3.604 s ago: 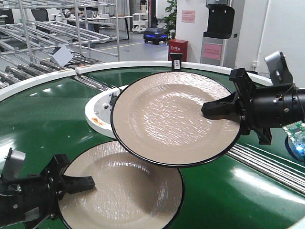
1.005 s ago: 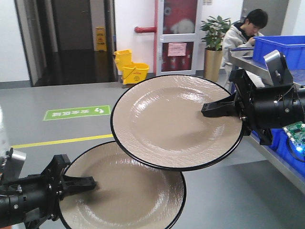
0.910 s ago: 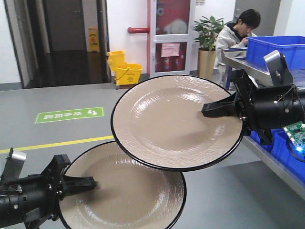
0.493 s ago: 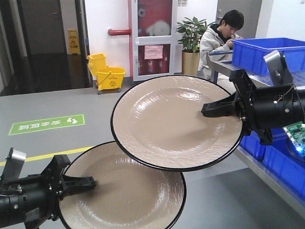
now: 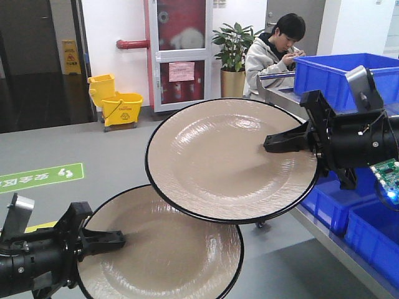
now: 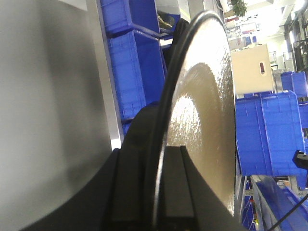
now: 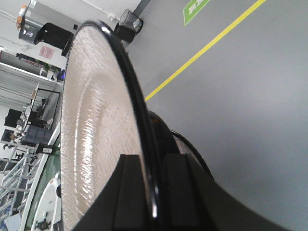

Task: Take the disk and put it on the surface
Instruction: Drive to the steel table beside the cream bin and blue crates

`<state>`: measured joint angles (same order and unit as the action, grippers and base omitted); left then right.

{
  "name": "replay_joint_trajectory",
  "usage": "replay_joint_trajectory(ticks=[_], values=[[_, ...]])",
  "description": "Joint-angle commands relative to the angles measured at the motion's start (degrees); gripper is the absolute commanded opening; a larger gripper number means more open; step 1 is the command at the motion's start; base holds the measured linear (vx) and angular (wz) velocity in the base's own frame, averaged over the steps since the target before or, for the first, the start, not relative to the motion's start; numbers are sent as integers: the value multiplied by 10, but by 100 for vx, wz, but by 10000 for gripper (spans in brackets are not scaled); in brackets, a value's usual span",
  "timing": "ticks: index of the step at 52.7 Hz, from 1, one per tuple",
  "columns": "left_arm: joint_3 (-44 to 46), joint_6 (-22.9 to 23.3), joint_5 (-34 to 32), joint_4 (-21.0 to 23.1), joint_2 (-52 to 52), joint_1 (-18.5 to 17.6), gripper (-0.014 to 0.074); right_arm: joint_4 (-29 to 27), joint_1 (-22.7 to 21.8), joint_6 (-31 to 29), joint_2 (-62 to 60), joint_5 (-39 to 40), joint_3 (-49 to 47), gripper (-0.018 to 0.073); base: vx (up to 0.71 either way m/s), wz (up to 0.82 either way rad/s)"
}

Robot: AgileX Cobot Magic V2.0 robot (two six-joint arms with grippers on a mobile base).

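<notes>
Above the grey floor (image 5: 124,156), the upper disk (image 5: 218,156) is clamped by its rim in the right gripper (image 5: 282,142) and the lower disk (image 5: 162,255) likewise in the left gripper (image 5: 111,240); both are held tilted and staggered, presumably so that neither slips or knocks the other. The placing surface is not in view

There are two disks: upper disk (image 5: 230,159), lower disk (image 5: 162,255). Two grippers: left gripper (image 5: 118,237), right gripper (image 5: 269,144). One person (image 5: 274,53), one potted plant (image 5: 232,43), one yellow mop bucket (image 5: 118,103), one green floor marking (image 5: 37,177), one caution sign (image 5: 70,48).
</notes>
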<state>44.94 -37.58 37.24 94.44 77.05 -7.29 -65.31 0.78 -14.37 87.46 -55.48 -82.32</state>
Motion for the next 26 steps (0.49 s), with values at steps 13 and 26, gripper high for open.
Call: replay_joint_trajectory(ticks=[13,26], values=[[17,9,30,77,-20,-3,1,-70,-2,1,-24,18,-23,-8,44,-5],[17,9,30,77,-20,-3,1,-70,-2,1,-24,19,-23,-8,43,-3]])
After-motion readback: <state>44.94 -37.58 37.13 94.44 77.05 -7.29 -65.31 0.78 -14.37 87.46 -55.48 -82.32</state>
